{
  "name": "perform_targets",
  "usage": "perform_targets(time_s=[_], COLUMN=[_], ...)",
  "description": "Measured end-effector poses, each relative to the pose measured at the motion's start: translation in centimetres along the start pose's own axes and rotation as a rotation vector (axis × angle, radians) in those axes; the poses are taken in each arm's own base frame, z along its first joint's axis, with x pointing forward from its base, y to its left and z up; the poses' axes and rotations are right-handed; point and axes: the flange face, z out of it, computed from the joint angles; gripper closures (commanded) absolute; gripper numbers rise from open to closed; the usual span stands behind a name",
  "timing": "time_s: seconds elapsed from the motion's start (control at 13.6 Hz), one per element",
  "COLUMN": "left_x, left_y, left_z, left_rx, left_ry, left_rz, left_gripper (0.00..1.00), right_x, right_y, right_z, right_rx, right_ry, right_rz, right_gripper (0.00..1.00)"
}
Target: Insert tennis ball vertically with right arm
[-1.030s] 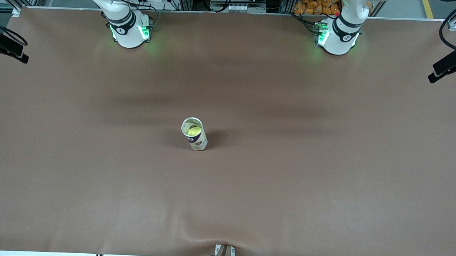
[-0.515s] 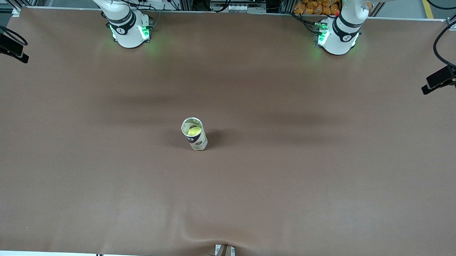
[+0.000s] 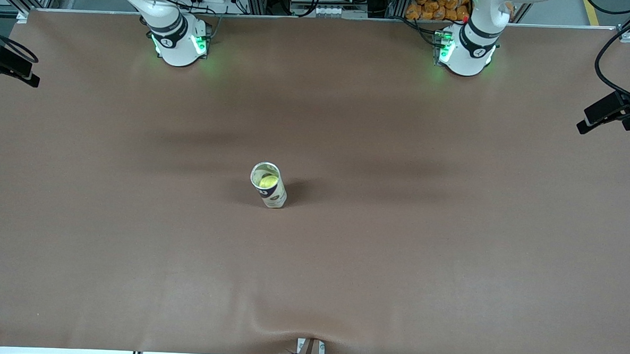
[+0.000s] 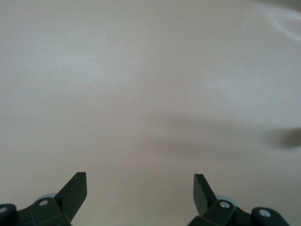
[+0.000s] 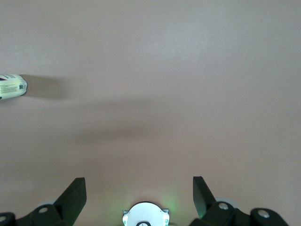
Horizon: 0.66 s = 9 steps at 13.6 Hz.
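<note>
Tennis ball [image 3: 267,182] inside upright can [image 3: 269,185], mid-table. Can label print unreadable. From can: right arm base [image 3: 178,44] at 11 o'clock, left base [image 3: 466,55] at 2. Right gripper [image 5: 139,190] and left gripper [image 4: 140,188] both over bare table [image 3: 451,231], jaws wide, empty.

I saw the brown table [image 3: 449,257] filling the frame. Just left of centre a can [image 3: 269,188] stood upright on it, open-topped, with a yellow tennis ball [image 3: 266,182] inside. Both arm bases sat along the top edge.

Brown table cover [image 3: 449,257] wrinkled near front edge.
</note>
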Motion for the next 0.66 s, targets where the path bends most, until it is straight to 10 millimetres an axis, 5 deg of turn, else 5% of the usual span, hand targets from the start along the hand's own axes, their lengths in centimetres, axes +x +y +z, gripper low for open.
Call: perform_targets(time_s=[0.66], left_x=[0.0], left_y=[0.5], left_z=[0.2], left_rx=[0.001], left_ry=[-0.004], left_rz=[0.054], left_gripper=[0.00], right_x=[-0.1], right_y=[1.3], right_z=[0.0], right_rx=[0.003], right_ry=[0.000], right_rz=[0.026], right_gripper=[0.00])
